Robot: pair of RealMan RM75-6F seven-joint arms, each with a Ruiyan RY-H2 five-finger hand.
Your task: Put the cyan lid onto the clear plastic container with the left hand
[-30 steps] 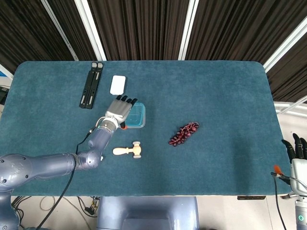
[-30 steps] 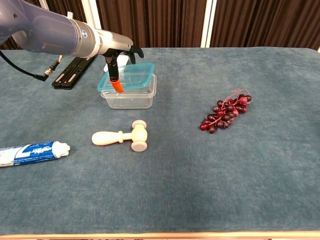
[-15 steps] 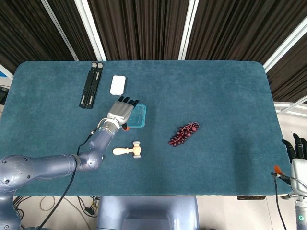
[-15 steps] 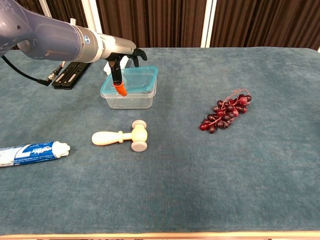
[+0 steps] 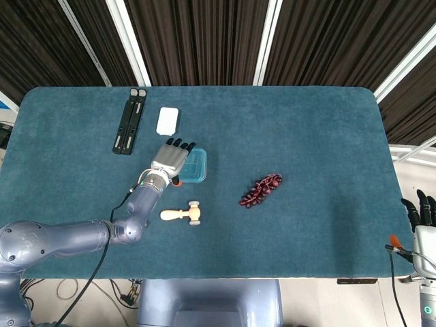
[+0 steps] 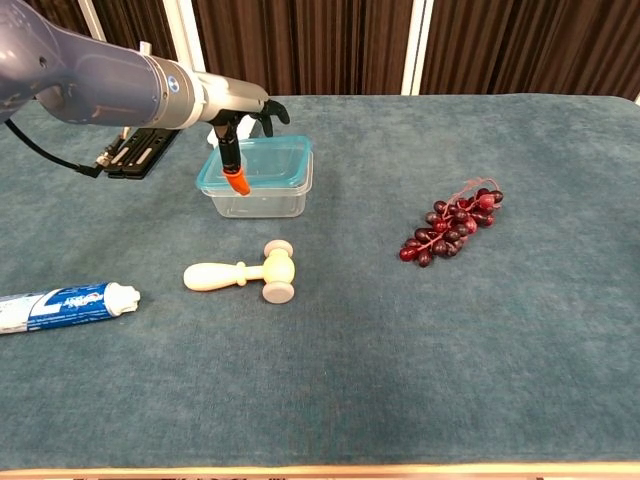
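The clear plastic container (image 6: pixel 262 201) stands on the table left of centre, and the cyan lid (image 6: pixel 268 160) lies roughly flat on top of it. In the head view the lid (image 5: pixel 196 165) covers the container. My left hand (image 6: pixel 238 124) is at the lid's left end, fingers over its top and the orange-tipped thumb (image 6: pixel 236 183) down against its front edge, gripping it. From above, the left hand (image 5: pixel 170 158) hides the lid's left part. My right hand (image 5: pixel 422 212) hangs off the table's near right corner, fingers apart and empty.
A small wooden mallet (image 6: pixel 246 274) lies just in front of the container. A bunch of dark red grapes (image 6: pixel 451 222) sits to the right. A toothpaste tube (image 6: pixel 64 305) lies near left. A black folded stand (image 5: pixel 129 120) and a white block (image 5: pixel 167 120) lie behind.
The lid was tilted above the container and has come down flat onto it. My left hand lowered with it. The right hand stayed put.
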